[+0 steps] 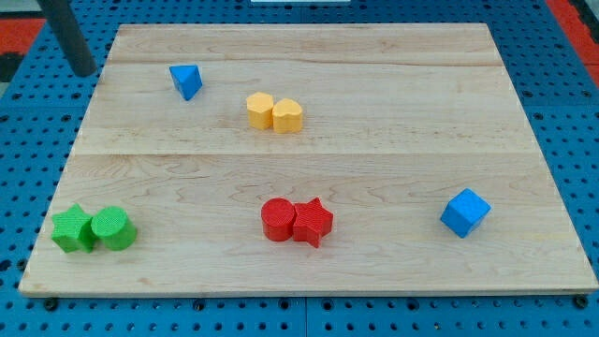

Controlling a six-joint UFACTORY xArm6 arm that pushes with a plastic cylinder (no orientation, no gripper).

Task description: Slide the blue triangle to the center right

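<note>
The blue triangle (186,80) lies near the top left of the wooden board (393,140). My tip (84,71) is at the lower end of the dark rod, just off the board's top left corner, to the left of the blue triangle and apart from it.
Two yellow blocks (274,112) touch each other at the top centre. A red cylinder (278,220) and red star (313,222) touch at the bottom centre. Two green blocks (93,229) sit at the bottom left. A blue cube (465,212) sits at the lower right.
</note>
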